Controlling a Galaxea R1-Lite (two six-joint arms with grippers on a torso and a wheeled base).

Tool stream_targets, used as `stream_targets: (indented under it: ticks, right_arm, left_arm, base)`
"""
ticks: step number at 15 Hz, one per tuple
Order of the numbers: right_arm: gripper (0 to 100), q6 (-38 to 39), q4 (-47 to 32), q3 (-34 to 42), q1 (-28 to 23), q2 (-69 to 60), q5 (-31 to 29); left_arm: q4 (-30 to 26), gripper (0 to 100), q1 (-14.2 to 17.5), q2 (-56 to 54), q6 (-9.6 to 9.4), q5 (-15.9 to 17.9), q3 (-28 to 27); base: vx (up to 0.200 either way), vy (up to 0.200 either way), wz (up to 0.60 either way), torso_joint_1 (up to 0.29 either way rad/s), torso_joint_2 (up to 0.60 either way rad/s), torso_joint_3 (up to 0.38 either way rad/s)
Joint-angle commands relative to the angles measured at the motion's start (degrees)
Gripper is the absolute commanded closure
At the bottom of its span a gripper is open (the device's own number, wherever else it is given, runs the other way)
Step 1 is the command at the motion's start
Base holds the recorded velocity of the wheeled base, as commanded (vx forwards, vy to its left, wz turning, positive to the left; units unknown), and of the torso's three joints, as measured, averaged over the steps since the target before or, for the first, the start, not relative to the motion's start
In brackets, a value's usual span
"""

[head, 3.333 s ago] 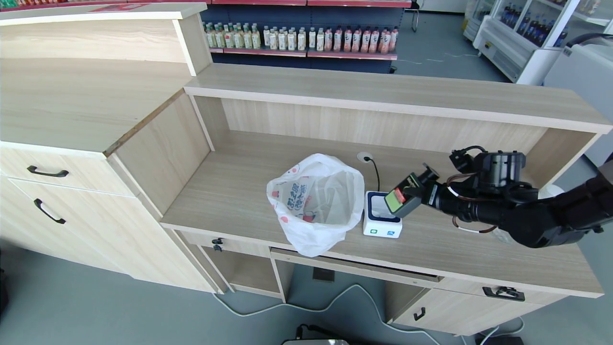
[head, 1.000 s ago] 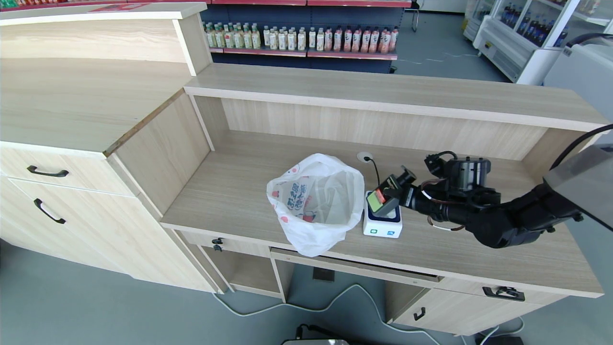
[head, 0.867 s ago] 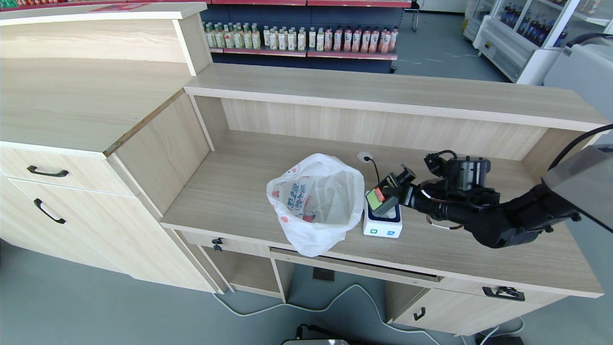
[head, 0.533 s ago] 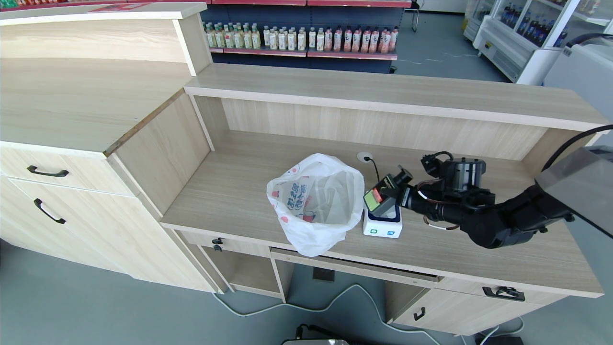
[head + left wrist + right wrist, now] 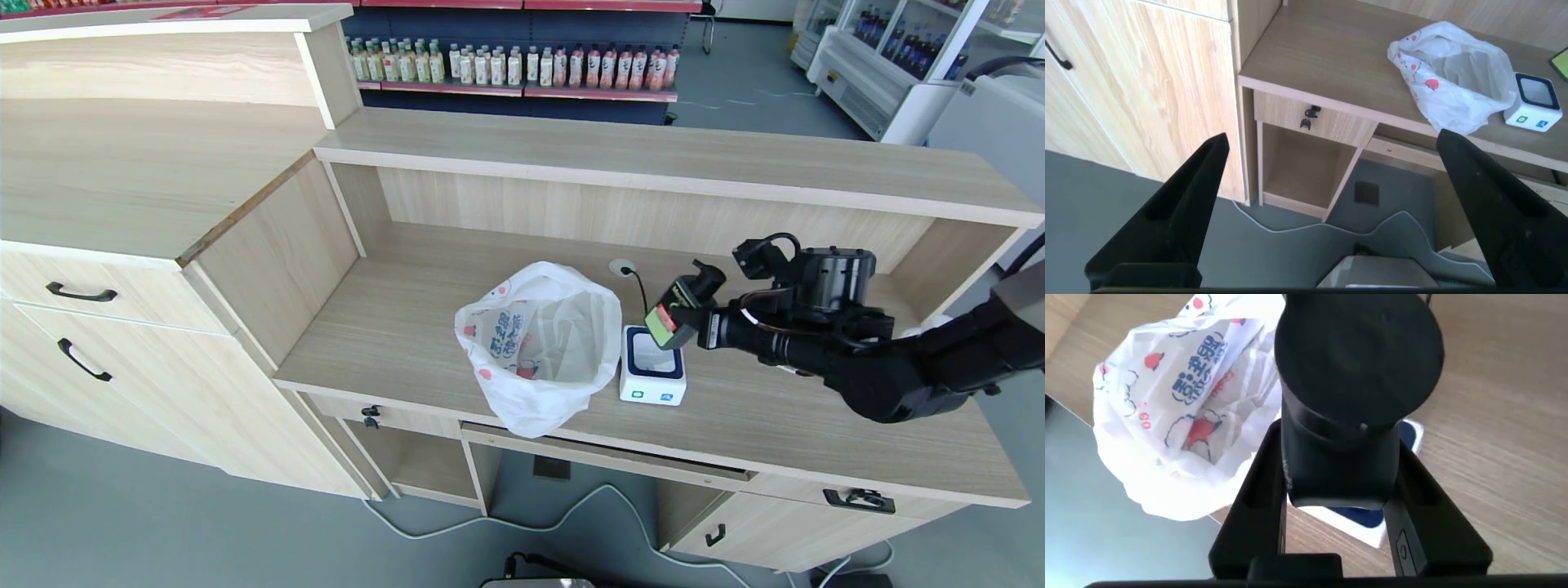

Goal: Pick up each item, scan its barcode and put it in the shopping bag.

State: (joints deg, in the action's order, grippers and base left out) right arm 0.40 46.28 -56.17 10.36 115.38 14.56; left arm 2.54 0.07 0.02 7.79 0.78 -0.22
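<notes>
A small shift is the change: the right pincer [image 5: 684, 304], clamped on the item [image 5: 663, 321], has drawn back to the right above the scanner, baring its glass. The scanner stands on the wooden counter [image 5: 408, 327], just beside the open white bag [image 5: 535, 343]; bottle shelves [image 5: 522, 65] line the aisle behind. The right arm stretches in from the right, the item tilted above the scanner's far edge. The left pincer [image 5: 1333, 143] hangs wide open before the counter's front.

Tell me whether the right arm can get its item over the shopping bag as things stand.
Probably yes: the right claw holds the item above the scanner, beside the shopping bag, whose mouth gapes open with nothing between.
</notes>
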Motion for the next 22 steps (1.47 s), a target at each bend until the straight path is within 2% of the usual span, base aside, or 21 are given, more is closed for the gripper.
stream_targets:
  ticks: [1,3,4,6,7,9,11,12,13,16,18,19,22]
  right_arm:
    - [100,-24.48,0.75,18.82,-11.33,-22.57,-3.92]
    - [100,-36.96,0.83,22.95,-20.12,-29.6,-3.83]
    - [100,-38.99,0.75,22.86,-21.96,-30.75,-3.75]
    - [100,-40.3,2.59,22.07,-21.79,-31.45,-3.92]
    - [100,-43.47,6.55,20.75,-20.56,-32.24,-4.62]
    - [100,-44.17,6.99,18.47,-16.34,-32.33,-6.21]
    - [100,-44.08,7.16,15.83,-11.33,-29.69,-10.51]
    - [100,-43.12,7.6,14.69,-8.08,-26.79,-14.64]
    - [100,-41.89,7.78,14.07,-6.23,-24.59,-16.23]
    - [100,-33.54,8.04,13.72,-4.47,-15.01,-16.05]
    - [100,-22.99,7.43,12.05,-1.13,-10.62,-15.35]
    - [100,-20.44,6.72,11.17,-0.69,-8.42,-14.73]
    - [100,-20.18,6.72,9.5,-0.69,-1.74,-14.73]
  left_arm:
    - [0.01,0,0.01,-0.02,-0.06,0.01,0.04]
    - [0.01,0,0.01,-0.02,0.03,0.01,0.04]
    - [0.01,0,0.01,-0.02,0.03,0.01,-0.04]
    - [0.01,0,0.01,-0.02,-0.06,0.01,-0.04]
    - [0.01,0,0.01,-0.02,0.03,0.01,0.04]
    - [0.01,0,0.01,-0.02,-0.06,0.01,0.04]
    - [0.01,0,0.01,-0.02,0.03,0.01,0.04]
    - [0.01,0,0.01,-0.02,-0.06,0.01,0.04]
    - [0.01,0,0.01,-0.02,-0.06,0.01,0.04]
    - [0.01,0,0.01,-0.02,0.03,0.01,0.04]
    - [0.01,0,0.01,-0.02,0.03,0.01,-0.04]
    - [0.01,0,0.01,-0.02,0.03,0.01,0.04]
    - [0.01,0,0.01,-0.02,0.03,0.01,-0.04]
  base:
    - [0.0,0.0,0.0,0.0,0.0,0.0]
    - [0.0,0.0,0.0,0.0,0.0,0.0]
    - [0.0,0.0,0.0,0.0,0.0,0.0]
    - [0.0,0.0,0.3,-0.004,0.0,0.006]
    - [0.0,0.0,0.6,-0.002,0.0,0.002]
    - [0.0,0.0,0.6,0.002,0.0,0.002]
    - [0.0,0.0,0.6,0.005,0.01,0.002]
    - [0.0,0.0,0.6,0.007,0.01,0.002]
    - [0.0,0.0,0.6,-0.002,0.0,-0.002]
    - [0.0,0.0,0.2,-0.001,0.0,0.004]
    - [0.0,0.0,0.0,0.0,0.0,0.0]
    - [0.0,0.0,0.0,0.0,0.0,0.0]
    - [0.0,0.0,0.0,0.0,0.0,0.0]
